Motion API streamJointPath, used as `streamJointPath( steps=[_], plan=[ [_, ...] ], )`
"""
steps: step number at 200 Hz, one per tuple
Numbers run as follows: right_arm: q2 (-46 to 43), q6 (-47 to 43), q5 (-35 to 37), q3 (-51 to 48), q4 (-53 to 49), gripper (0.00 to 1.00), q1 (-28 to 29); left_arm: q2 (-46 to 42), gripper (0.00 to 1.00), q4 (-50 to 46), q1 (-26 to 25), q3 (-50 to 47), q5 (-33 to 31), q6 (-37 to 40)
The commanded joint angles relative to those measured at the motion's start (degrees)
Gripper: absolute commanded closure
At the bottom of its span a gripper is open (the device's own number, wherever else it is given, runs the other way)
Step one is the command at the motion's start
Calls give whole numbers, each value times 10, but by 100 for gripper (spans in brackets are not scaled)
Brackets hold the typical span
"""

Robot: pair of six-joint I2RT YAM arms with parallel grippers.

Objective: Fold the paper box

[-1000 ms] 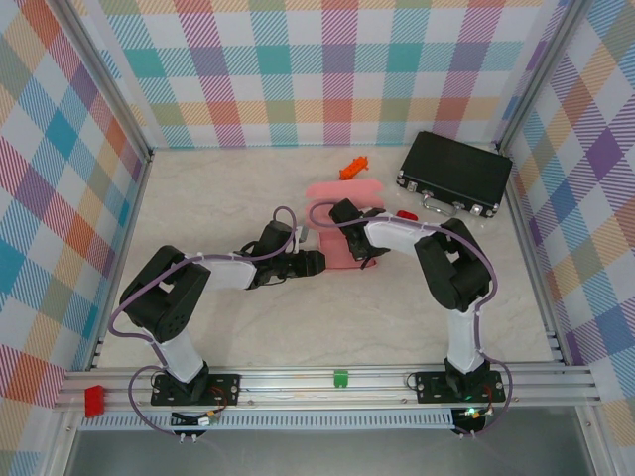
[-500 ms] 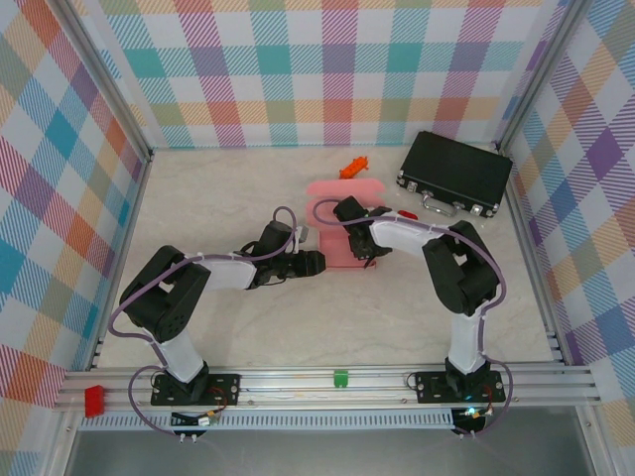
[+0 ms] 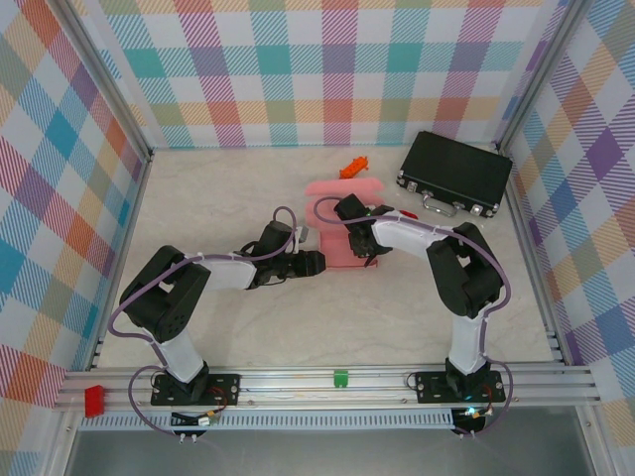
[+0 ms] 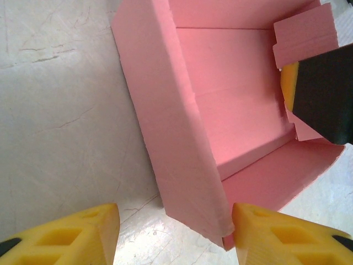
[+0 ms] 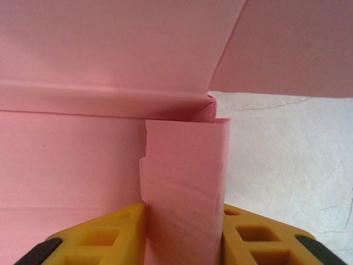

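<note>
1. Presently, in the top view, the paper box (image 3: 337, 250) lies about mid-table (image 3: 218, 198). It is half formed, with walls raised and a broad flap lying flat toward the far side.
2. Your left gripper (image 3: 316, 262) sits just left of the box's near-left corner, pointing right at it.
3. In the left wrist view, the left gripper (image 4: 174, 218) has its yellow fingers (image 4: 77, 232) spread wide with nothing clamped. The end of one long box wall reaches into the gap, just beside one finger. You cannot tell from this view whether they touch.
4. Your right gripper (image 3: 369, 250) reaches in from the right and comes down over the right-hand part of the box.
5. In the right wrist view, a narrow side flap (image 5: 185, 182) stands in the right gripper (image 5: 185, 221), between the two yellow fingers (image 5: 105, 237). Its edges meet both of them. You cannot tell whether the fingers pinch the flap or only flank it.
6. The left wrist view also catches one right-arm finger (image 4: 322, 94), black and yellow, inside the box's open tray and just below a small raised flap.
7. The black case (image 3: 454, 174) lies at the far right, well apart from the box. An orange item (image 3: 353, 167) lies just beyond the broad flap's far edge.
</note>
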Motion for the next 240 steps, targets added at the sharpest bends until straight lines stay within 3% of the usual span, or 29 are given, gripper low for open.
streamJointPath(
  steps=[1,44,156,240],
  plan=[
    [-20,9,-18,-13,-5,65,-8,-15,44,-3,-3,7,5,0],
    [-34,8,-95,-29,29,65,-30,-16,44,-1,-3,4,5,1],
    [-74,18,-163,-49,43,59,-66,-11,43,-80,-2,82,-32,48],
    [-58,32,-207,-59,69,66,-93,9,43,-77,-2,98,-22,49]
  ],
)
